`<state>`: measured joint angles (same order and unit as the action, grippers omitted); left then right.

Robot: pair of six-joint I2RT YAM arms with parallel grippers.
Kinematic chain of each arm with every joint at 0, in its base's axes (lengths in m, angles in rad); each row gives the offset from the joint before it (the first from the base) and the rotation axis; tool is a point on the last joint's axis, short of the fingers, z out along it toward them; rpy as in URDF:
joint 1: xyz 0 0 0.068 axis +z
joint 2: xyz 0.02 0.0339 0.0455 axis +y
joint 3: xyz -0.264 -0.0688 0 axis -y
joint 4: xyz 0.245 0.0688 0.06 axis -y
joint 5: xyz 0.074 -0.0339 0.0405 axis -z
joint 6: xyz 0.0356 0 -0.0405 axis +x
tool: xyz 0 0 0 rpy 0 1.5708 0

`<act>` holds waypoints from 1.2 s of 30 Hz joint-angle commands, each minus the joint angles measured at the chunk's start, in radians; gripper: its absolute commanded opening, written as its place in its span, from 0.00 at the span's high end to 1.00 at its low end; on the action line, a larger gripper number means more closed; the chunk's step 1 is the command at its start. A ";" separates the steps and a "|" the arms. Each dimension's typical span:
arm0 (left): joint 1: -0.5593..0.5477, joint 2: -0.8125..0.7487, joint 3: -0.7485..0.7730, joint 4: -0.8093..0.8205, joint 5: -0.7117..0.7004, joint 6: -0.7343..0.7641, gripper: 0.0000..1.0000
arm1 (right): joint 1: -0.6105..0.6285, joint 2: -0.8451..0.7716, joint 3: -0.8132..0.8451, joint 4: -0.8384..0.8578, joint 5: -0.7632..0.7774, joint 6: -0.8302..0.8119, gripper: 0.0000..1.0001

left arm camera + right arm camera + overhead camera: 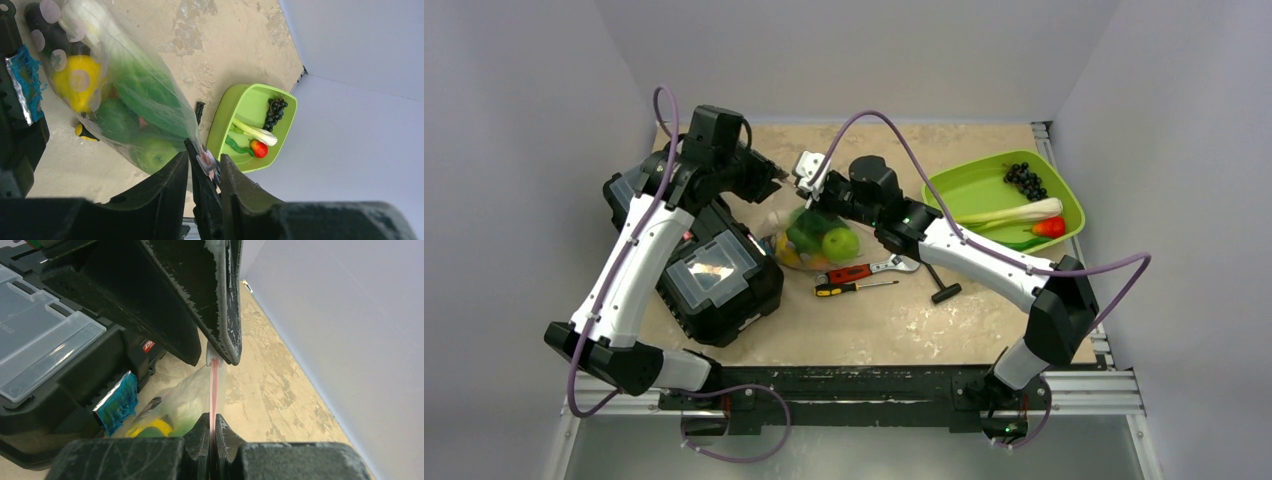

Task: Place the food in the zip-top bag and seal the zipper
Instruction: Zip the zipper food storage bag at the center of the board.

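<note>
The clear zip-top bag [809,235] hangs between my two grippers at mid-table. It holds a green apple [841,243], a yellow piece [75,82] and green leafy food. My right gripper [214,422] is shut on the pinkish-red zipper [214,390], which runs taut up to the left gripper's tips. My left gripper [204,155] has its fingers apart around the bag's corner tab [207,161]; the right gripper's dark fingers show in that gap. In the top view the left gripper [774,180] and right gripper [807,172] nearly touch. Dark grapes [1025,180] and bok choy [1014,213] lie in the tray.
A lime-green tray [984,185] stands at the back right, also holding a red-orange piece [1050,226]. A black toolbox [714,275] sits at the left under the left arm. A red-handled wrench [864,270], a screwdriver [849,288] and a black T-handle tool [939,285] lie just in front of the bag.
</note>
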<state>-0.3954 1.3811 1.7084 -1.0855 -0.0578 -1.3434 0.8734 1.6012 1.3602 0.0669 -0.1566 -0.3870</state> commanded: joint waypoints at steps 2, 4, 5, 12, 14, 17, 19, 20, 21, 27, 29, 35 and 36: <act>-0.005 -0.005 0.043 -0.002 -0.023 0.003 0.77 | 0.013 -0.022 0.070 0.060 0.031 -0.025 1.00; -0.005 -0.004 0.045 -0.005 -0.025 0.004 0.80 | 0.015 -0.020 0.071 0.058 0.036 -0.028 1.00; -0.005 -0.003 0.046 -0.010 -0.028 0.003 0.81 | 0.016 -0.019 0.073 0.058 0.038 -0.027 1.00; -0.007 0.005 0.044 -0.014 -0.011 0.019 0.93 | 0.019 -0.022 0.067 0.073 0.051 -0.026 1.00; -0.011 0.007 0.035 -0.014 0.000 0.021 0.95 | 0.021 -0.024 0.060 0.085 0.046 -0.020 1.00; -0.015 0.008 0.008 0.012 0.034 0.022 0.97 | 0.026 -0.023 0.059 0.085 0.034 -0.032 1.00; -0.021 0.012 0.003 0.015 0.044 0.022 0.98 | 0.033 -0.027 0.057 0.080 0.023 -0.047 1.00; -0.023 0.014 -0.002 0.022 0.046 0.020 0.98 | 0.037 -0.031 0.053 0.082 0.013 -0.052 1.00; -0.027 0.012 -0.008 0.032 0.051 0.017 0.98 | 0.040 -0.035 0.048 0.086 0.004 -0.058 1.00; -0.046 0.030 -0.009 0.047 0.090 0.018 0.99 | 0.055 -0.035 0.039 0.102 0.029 -0.063 1.00; -0.058 0.033 -0.010 0.049 0.095 0.015 1.00 | 0.055 -0.039 0.028 0.124 0.051 -0.056 1.00; -0.066 0.004 -0.010 0.006 0.063 0.034 1.00 | 0.051 -0.046 0.008 0.170 0.096 -0.021 1.00; -0.066 -0.006 -0.009 -0.004 0.032 0.039 1.00 | 0.050 -0.051 0.002 0.181 0.105 -0.021 1.00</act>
<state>-0.4419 1.4117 1.7035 -1.0386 -0.0341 -1.3403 0.9249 1.6012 1.3621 0.0727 -0.0956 -0.4229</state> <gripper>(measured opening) 0.105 0.005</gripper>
